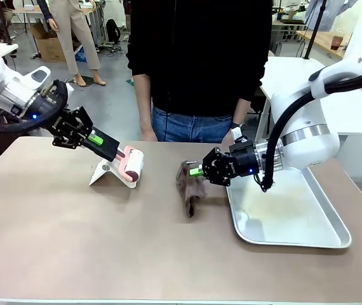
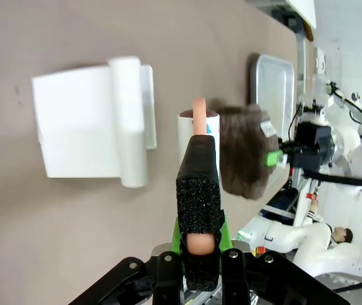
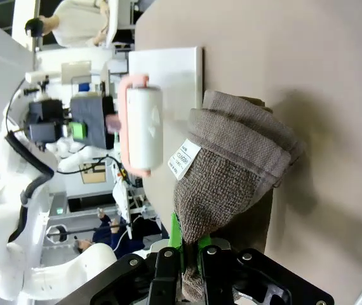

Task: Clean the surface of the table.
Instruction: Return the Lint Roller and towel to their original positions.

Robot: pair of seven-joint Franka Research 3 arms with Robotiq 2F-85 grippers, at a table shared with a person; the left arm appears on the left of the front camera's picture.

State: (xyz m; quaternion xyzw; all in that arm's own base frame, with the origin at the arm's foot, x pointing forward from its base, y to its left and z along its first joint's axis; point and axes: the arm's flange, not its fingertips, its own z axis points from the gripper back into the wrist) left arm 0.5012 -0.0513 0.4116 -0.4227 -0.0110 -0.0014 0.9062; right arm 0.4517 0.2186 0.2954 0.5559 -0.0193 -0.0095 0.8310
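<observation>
My left gripper (image 1: pixel 117 154) is shut on the pink handle of a lint roller (image 1: pixel 133 166), whose white roll is tilted down over the tan table (image 1: pixel 73 241). In the left wrist view, the black fingers (image 2: pixel 198 190) clamp the pink handle and the lint roller (image 2: pixel 198 122) points away from me. My right gripper (image 1: pixel 204 170) is shut on a brown towel (image 1: pixel 190 185) that hangs down and touches the table. From the right wrist, the towel (image 3: pixel 232 171) drapes out of that gripper (image 3: pixel 190 254), white label showing.
A white roller cover (image 1: pixel 103 173) lies on the table beside the roller. A shiny metal tray (image 1: pixel 295 219) sits at the right, under my right arm. A person in a black top (image 1: pixel 197 57) stands at the far edge, hands by the table.
</observation>
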